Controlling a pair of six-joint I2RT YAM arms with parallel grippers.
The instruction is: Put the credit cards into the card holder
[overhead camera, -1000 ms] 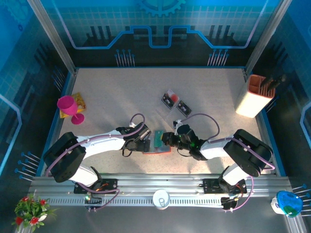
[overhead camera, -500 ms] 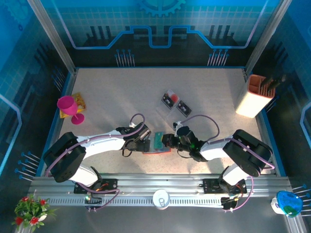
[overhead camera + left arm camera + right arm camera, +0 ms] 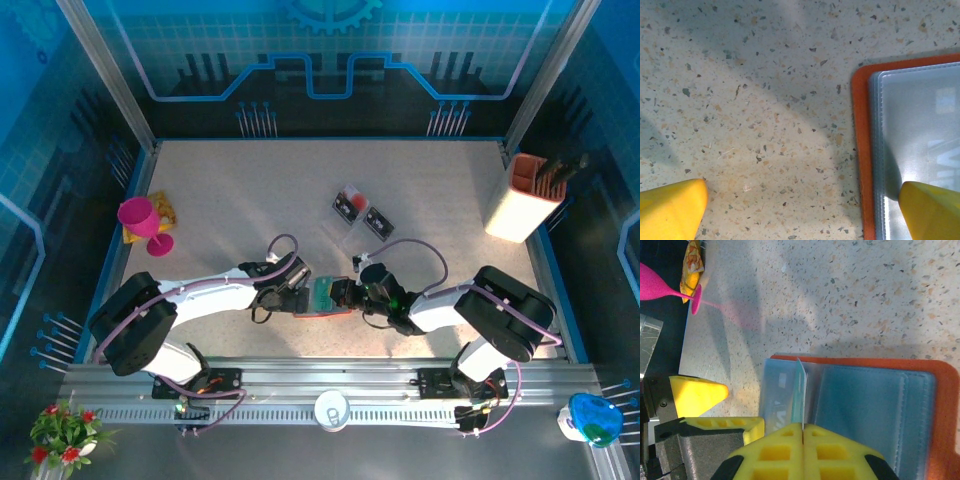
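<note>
Now, right fingers (image 3: 775, 452) pinching teal card (image 3: 800, 395), card holder (image 3: 860, 361) open

**No text can be read in full**

White lettering (image 3: 776, 416) shows through the clear sleeve (image 3: 780, 385) of the orange card holder (image 3: 940, 440) in the right wrist view. It is cropped and blurred, so no word can be made out. The left wrist view shows similar white strokes (image 3: 946, 150), also unreadable.
</note>
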